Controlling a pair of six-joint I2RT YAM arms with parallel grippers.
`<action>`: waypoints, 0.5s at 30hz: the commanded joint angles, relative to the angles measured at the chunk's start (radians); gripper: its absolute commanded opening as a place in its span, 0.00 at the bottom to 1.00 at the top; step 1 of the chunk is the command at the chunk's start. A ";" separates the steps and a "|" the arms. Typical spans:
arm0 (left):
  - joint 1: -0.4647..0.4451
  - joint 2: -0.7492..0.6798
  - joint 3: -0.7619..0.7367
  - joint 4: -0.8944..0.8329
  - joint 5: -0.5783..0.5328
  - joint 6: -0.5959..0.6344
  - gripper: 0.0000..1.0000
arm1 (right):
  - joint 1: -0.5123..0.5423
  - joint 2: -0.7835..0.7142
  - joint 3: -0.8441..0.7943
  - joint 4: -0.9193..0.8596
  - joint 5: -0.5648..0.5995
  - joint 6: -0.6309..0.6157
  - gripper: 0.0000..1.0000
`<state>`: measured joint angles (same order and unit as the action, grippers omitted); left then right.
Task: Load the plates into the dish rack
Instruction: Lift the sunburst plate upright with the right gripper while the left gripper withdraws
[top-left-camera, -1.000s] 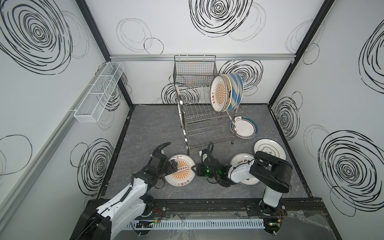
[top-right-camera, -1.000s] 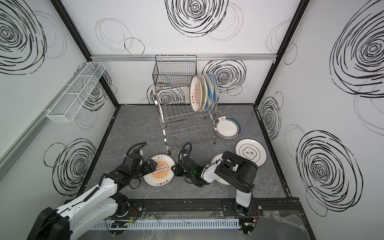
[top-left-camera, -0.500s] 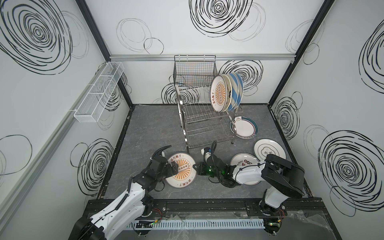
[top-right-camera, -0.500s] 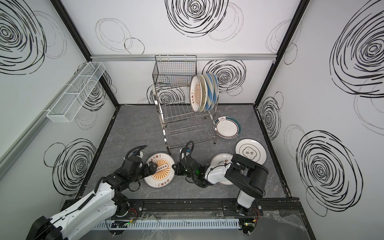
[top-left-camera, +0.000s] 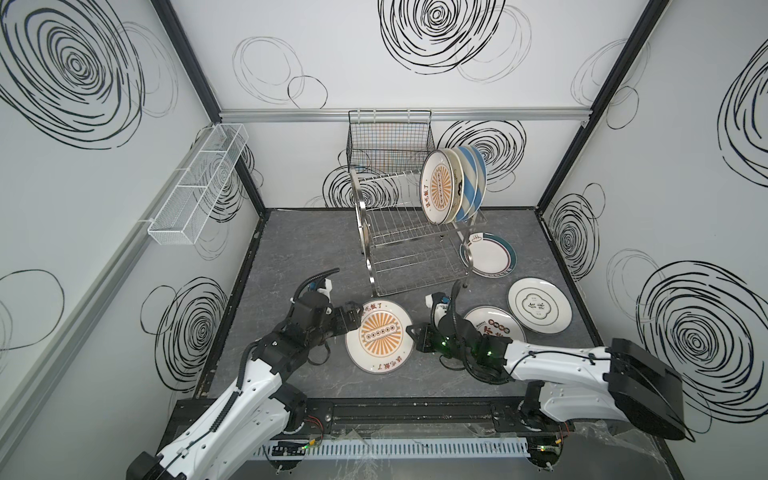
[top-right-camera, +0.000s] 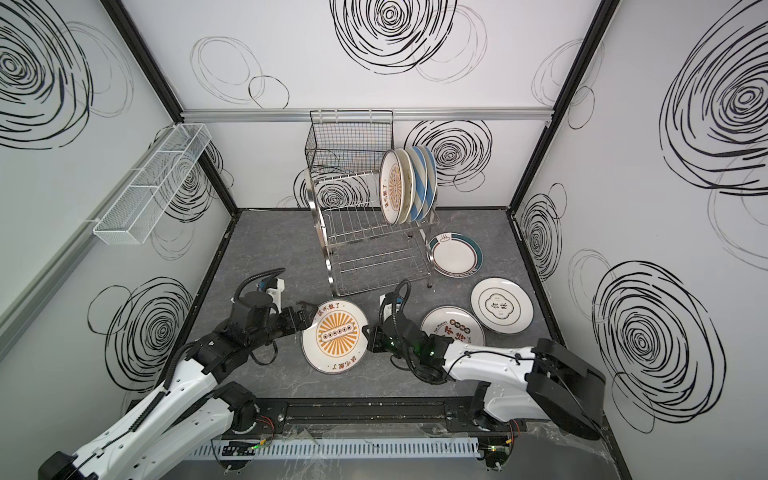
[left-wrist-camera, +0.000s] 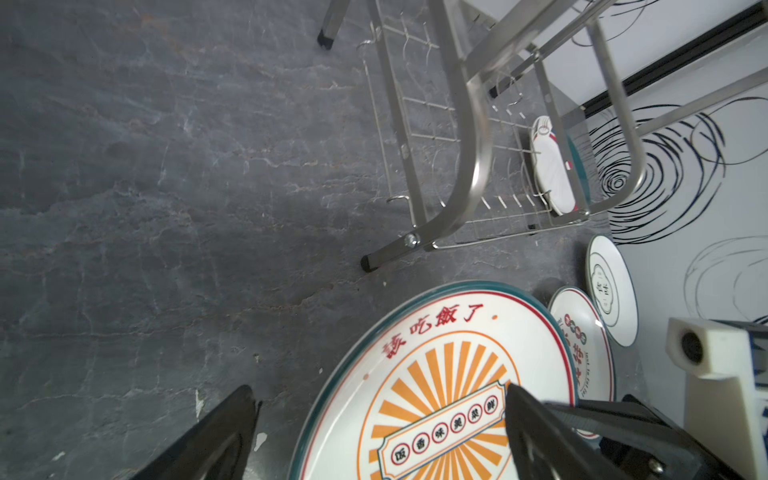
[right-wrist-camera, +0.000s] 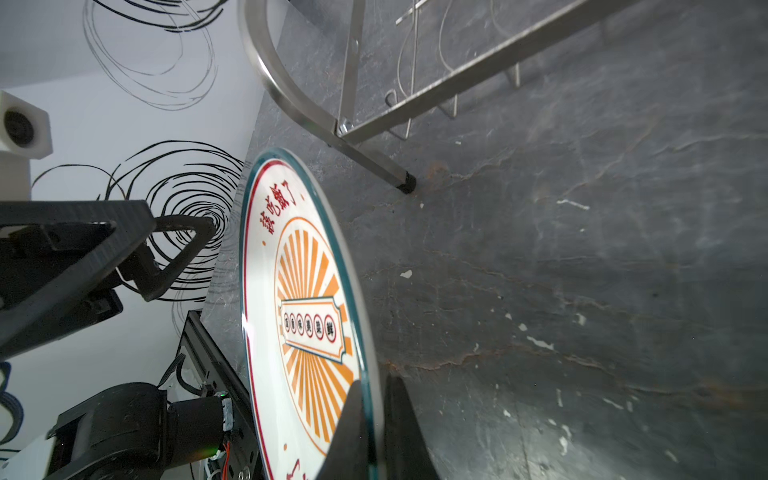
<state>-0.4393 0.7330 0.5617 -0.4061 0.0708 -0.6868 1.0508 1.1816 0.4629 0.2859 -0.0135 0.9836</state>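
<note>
Now | right claw (right-wrist-camera: 376, 380) pinched on glossy round sunburst plate (top-left-camera: 380, 334) rim | left claw (left-wrist-camera: 376, 388) spread, perhaps touching it

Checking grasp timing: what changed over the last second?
The right gripper shut its jaws on the rim of the orange sunburst plate and lifted it; its elbow swung out right. The left gripper, jaws open throughout, rose, and the plate shifted slightly right. The dish rack is unchanged.

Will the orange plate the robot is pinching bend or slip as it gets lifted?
It probably won't bend: the orange plate looks hard and glossy, like china. It may slip or swing, since the right gripper pinches only its thin rim. It would likely chip if dropped on the hard table.
</note>
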 joint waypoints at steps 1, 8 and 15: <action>0.039 0.003 0.070 -0.038 0.025 0.113 0.96 | -0.012 -0.144 0.009 -0.117 0.050 -0.057 0.00; 0.110 -0.040 0.047 0.030 0.025 0.203 0.96 | -0.043 -0.439 0.130 -0.475 0.124 -0.130 0.00; 0.131 -0.014 0.024 0.081 0.109 0.219 0.96 | -0.046 -0.494 0.368 -0.745 0.250 -0.218 0.00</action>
<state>-0.3164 0.7086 0.5983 -0.3847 0.1314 -0.5056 1.0073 0.6945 0.7380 -0.3386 0.1486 0.8211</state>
